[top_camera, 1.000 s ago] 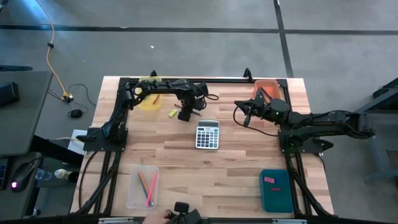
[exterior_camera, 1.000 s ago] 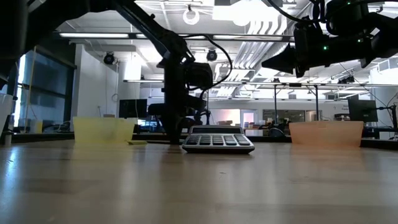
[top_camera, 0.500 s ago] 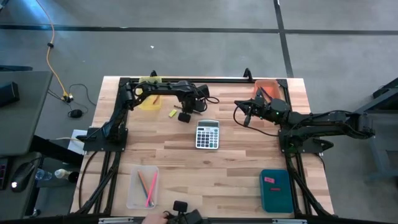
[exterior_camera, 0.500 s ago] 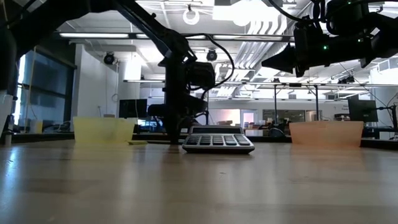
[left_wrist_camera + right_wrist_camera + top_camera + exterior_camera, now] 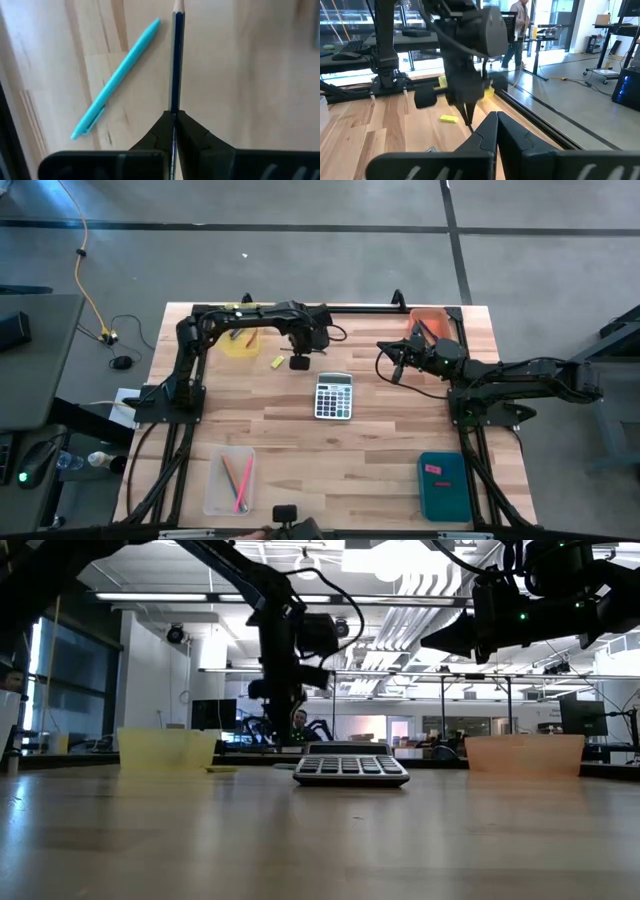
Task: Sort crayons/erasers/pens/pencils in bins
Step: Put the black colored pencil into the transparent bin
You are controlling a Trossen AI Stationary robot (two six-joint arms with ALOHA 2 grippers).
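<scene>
Pencil [image 5: 176, 60], dark blue-green with a sharpened wooden tip, is seen clamped between the closed fingers of the left tool [image 5: 174, 116] in the left wrist view, its length running straight out ahead of the tool. A second ago this tool was low, its tips down at the counter [image 5: 380, 450] just behind the calculator [image 5: 334, 396]; it has since been raised nearly straight up, as the low view shows it [image 5: 283, 705] now hanging clear above the surface. The lift is taken to mean that the pick has succeeded and that carriage to a bin is the step in hand. Below the held pencil a light turquoise pen [image 5: 116, 80] is left lying aslant on the wood, apart from the pencil. Near the tool, a yellow eraser [image 5: 277, 361] rests on the counter, just beside the translucent yellow bin [image 5: 240, 343]. Other pencils, pink and orange among them, already lie in the clear bin [image 5: 229, 480] at the near left, which is judged the likely destination. The orange bin [image 5: 432, 325] stands at the far right and the dark teal bin [image 5: 443, 485] at the near right, a pink eraser [image 5: 434, 469] inside it. The right tool [image 5: 393, 367] hovers beside the orange bin with its fingers closed on nothing.
</scene>
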